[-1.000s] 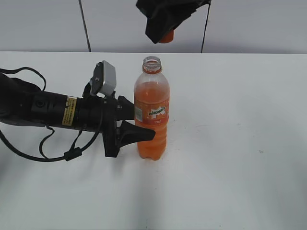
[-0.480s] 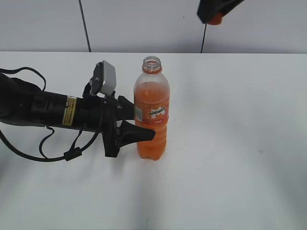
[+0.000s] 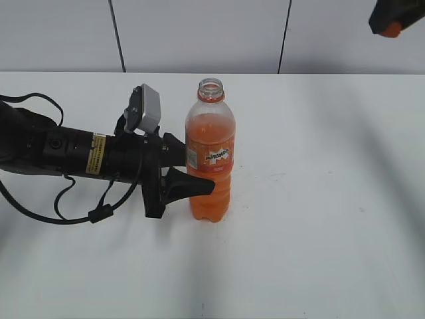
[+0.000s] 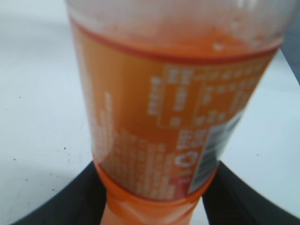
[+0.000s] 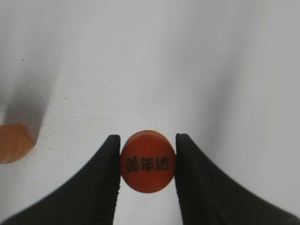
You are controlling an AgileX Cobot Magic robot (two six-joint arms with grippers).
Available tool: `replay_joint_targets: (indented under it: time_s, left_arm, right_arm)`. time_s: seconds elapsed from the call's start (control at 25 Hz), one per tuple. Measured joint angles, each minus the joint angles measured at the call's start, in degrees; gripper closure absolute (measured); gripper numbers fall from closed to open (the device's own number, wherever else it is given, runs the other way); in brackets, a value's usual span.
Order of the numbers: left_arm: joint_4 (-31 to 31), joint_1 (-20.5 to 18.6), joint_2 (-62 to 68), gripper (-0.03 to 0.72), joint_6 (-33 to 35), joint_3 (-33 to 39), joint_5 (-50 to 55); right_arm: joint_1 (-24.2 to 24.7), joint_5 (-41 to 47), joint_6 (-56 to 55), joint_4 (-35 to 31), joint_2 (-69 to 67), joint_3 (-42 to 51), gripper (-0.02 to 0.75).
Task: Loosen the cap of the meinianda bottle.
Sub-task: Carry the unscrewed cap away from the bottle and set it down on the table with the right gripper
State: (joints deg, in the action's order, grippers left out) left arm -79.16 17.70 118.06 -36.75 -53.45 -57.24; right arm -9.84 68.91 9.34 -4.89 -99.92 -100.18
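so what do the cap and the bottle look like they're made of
The cap, pinched in the right gripper, looks like opaque orange plastic with a matte top: flat colour, dark printed characters, no glare. The bottle, held by the left gripper, looks like clear thin plastic: the orange drink shows through, and a glossy printed label wraps it.

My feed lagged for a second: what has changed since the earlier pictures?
The right gripper, shut on the cap, carried it rightward from above the meinianda bottle to the exterior view's top-right corner. The left gripper stays clamped on the open, upright bottle.
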Motion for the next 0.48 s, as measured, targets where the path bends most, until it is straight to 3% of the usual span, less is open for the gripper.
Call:
replay_joint_targets:
  time_s: [0.24,0.48]
  left_arm:
    - [0.00,0.00,0.00,0.309,0.09,0.00,0.00]
    - [0.00,0.00,0.00,0.309,0.09,0.00,0.00]
  right_arm:
    - [2.02,-6.98,0.11,-0.34,0.07,9.85,0.471]
    - [2.02,-20.29,0.27,-0.54,0.09,25.39,0.470]
